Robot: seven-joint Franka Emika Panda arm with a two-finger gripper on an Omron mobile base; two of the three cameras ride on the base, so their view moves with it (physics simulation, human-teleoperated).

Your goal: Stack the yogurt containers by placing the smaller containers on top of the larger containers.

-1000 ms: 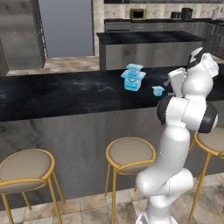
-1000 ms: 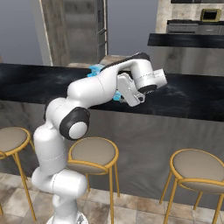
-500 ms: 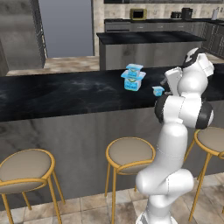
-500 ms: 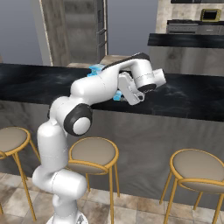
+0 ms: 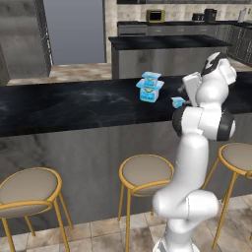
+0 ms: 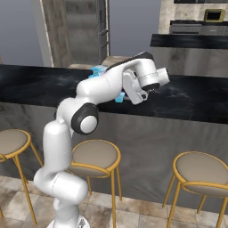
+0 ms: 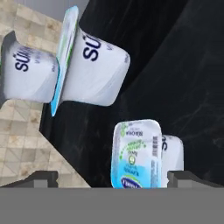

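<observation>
While claw [image 7: 111,176] gapes, tiny cup [image 7: 141,154] between tips

base views flank counter [image 5: 74,106], hand view close

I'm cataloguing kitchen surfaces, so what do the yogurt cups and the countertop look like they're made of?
The yogurt cups look like thin, light plastic with a smooth, slightly glossy finish and printed lettering; the small cup has a flat printed lid, possibly foil. The countertop looks like polished black stone, with pale veining and a soft sheen.
</observation>
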